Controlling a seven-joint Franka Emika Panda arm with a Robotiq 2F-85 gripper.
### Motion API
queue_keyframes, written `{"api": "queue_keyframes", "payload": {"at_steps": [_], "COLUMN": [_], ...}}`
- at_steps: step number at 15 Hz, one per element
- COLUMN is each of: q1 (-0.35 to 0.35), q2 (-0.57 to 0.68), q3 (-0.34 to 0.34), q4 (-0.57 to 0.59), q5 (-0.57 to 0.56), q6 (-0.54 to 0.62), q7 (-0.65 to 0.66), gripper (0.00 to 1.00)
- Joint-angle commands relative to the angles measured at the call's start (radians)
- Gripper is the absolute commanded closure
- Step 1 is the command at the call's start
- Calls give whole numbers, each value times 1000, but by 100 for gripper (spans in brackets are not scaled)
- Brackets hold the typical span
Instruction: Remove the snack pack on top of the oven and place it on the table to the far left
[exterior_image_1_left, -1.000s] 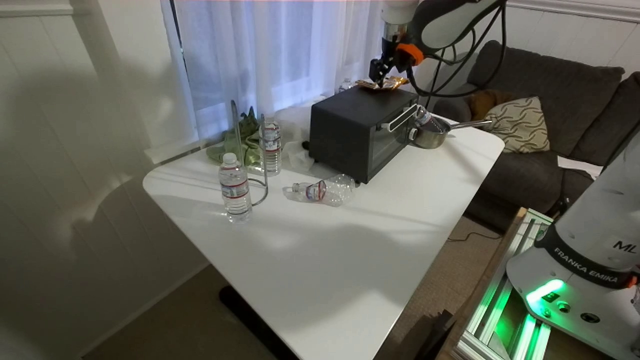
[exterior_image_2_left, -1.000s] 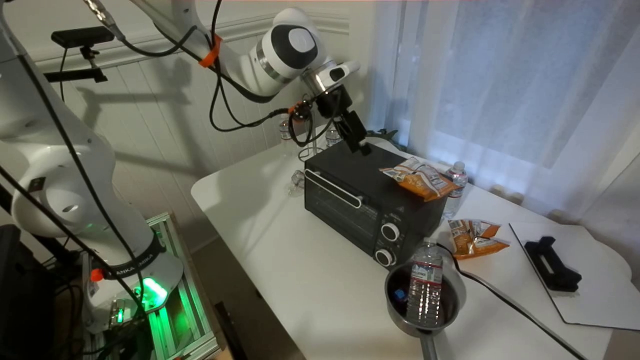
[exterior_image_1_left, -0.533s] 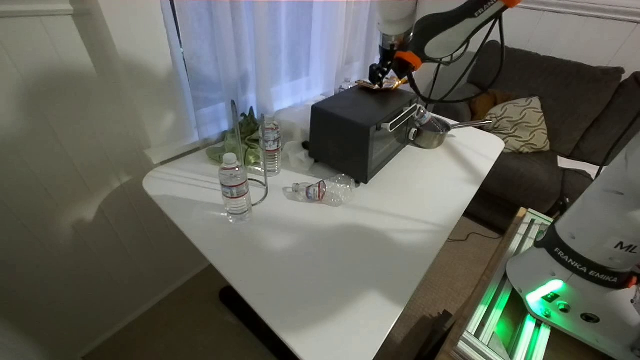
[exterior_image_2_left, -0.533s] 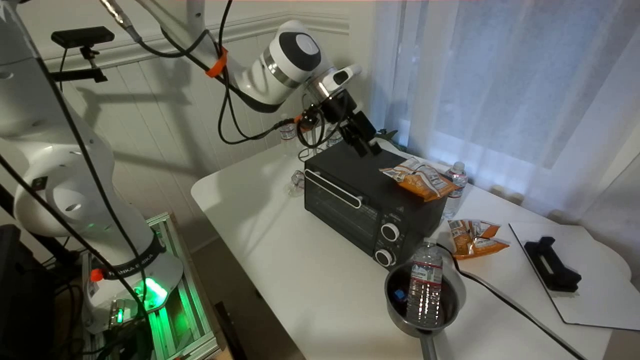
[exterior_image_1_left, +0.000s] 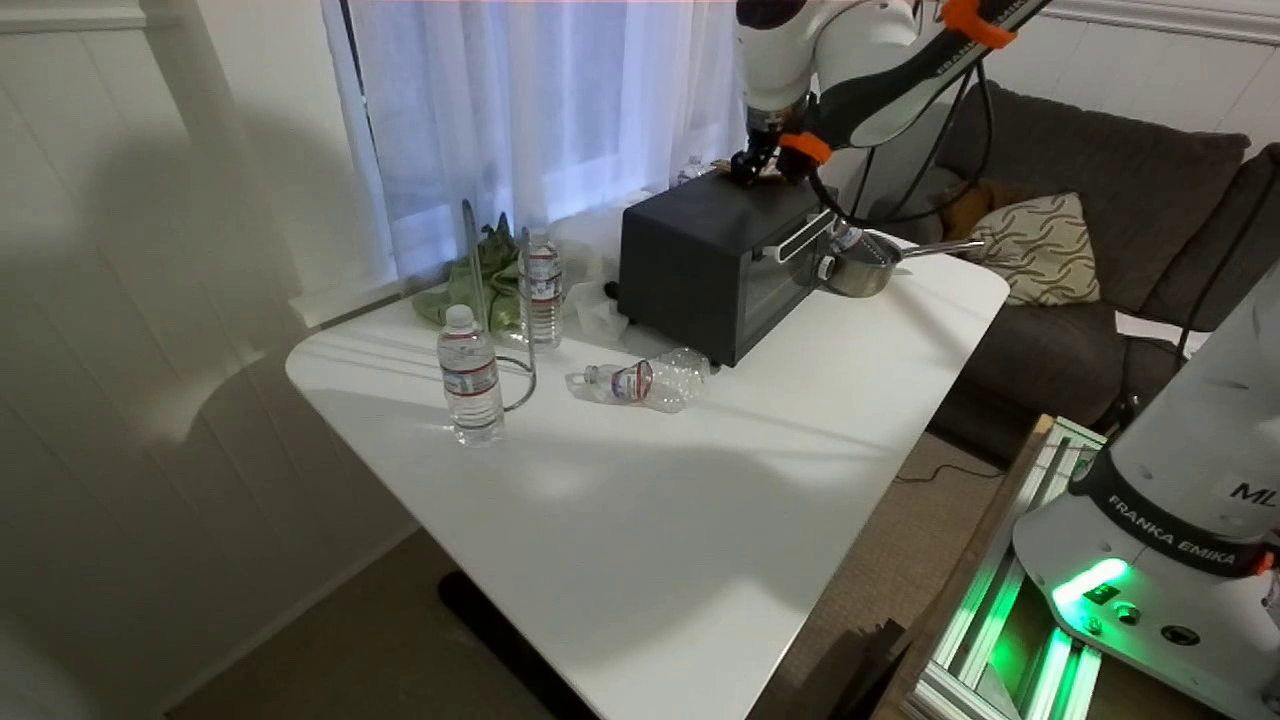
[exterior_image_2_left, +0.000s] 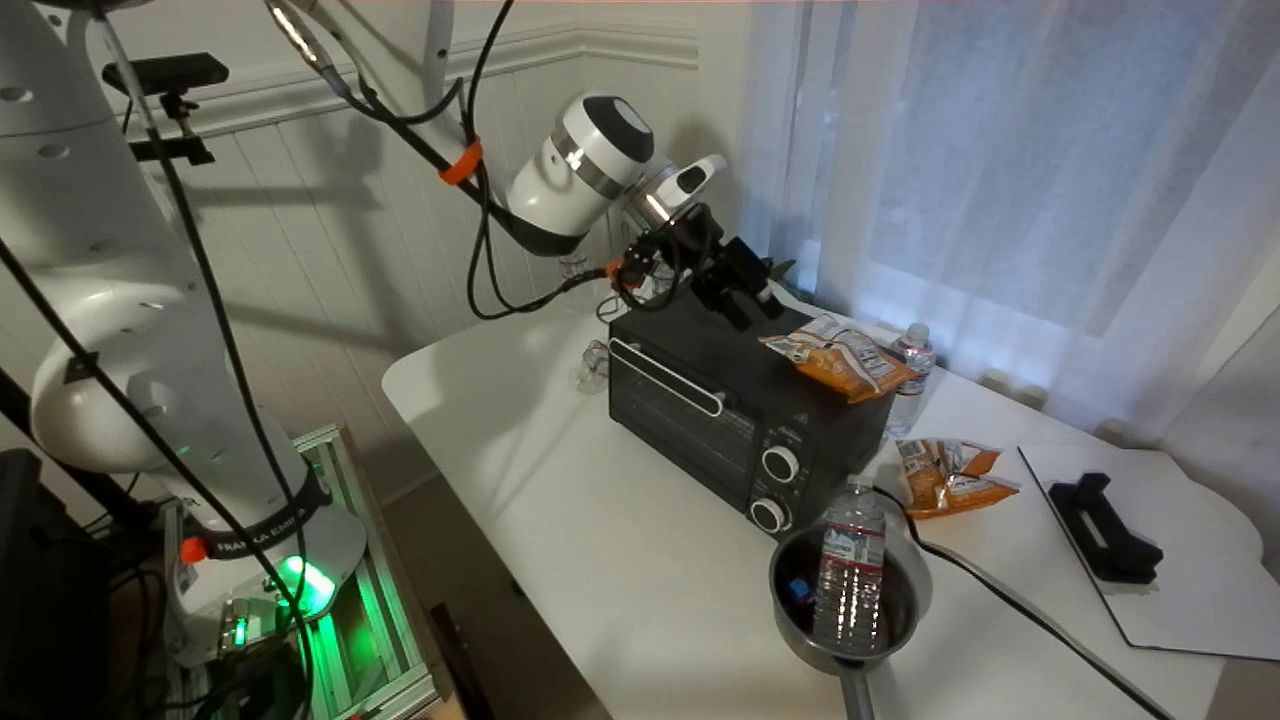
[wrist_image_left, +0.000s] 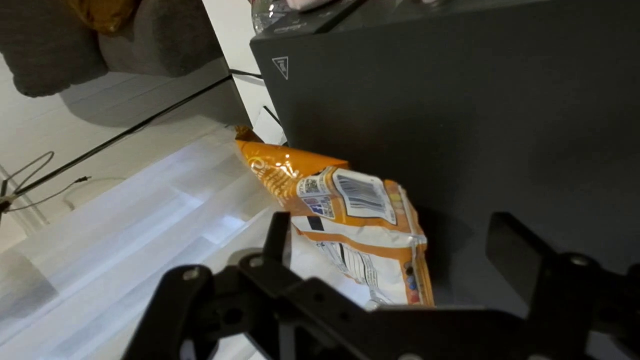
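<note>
1. While the fingers (wrist_image_left: 517, 257) stand spread wide above the oven (wrist_image_left: 500, 125), they have hold of nothing.
2. One snack pack (wrist_image_left: 360, 215) lies on top of that single oven, just ahead of and below the fingers; the wrist view shows part of it in the gap between them.
3. Its long axis runs slantwise away from the fingers: the pale printed end is nearer to them, and the pointed orange end aims outward, jutting past the edge of the oven top.
4. A second orange packet (exterior_image_2_left: 955, 480) rests on the counter (exterior_image_2_left: 640, 570), lower and farther from the fingers, making two.
5. Bottles number five. Two upright bottles (exterior_image_1_left: 470, 385) and one lying bottle (exterior_image_1_left: 650, 380) are well apart from the fingers; a fourth bottle (exterior_image_2_left: 917, 352) stands beyond the snack pack, just behind the oven; a fifth bottle (exterior_image_2_left: 850, 575) leans in the saucepan.
6. One saucepan (exterior_image_1_left: 858, 282), below the fingers and past the oven's two knobs (exterior_image_2_left: 780, 463), holds that tilted bottle and a small blue item (exterior_image_2_left: 801, 590).
7. Under the fingers, the oven's door (exterior_image_2_left: 680, 405) is closed; its inside is too dark to make out.
</note>
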Motion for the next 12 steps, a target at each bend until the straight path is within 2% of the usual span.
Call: {"api": "queue_keyframes", "payload": {"at_steps": [1,12], "q1": [17,3], "q2": [44,77], "q3": [-27,-37], "q4": [26,30], "q5": [-118,-223], "q6": [21,20], "q7": [41,9], "gripper": [0,0]}}
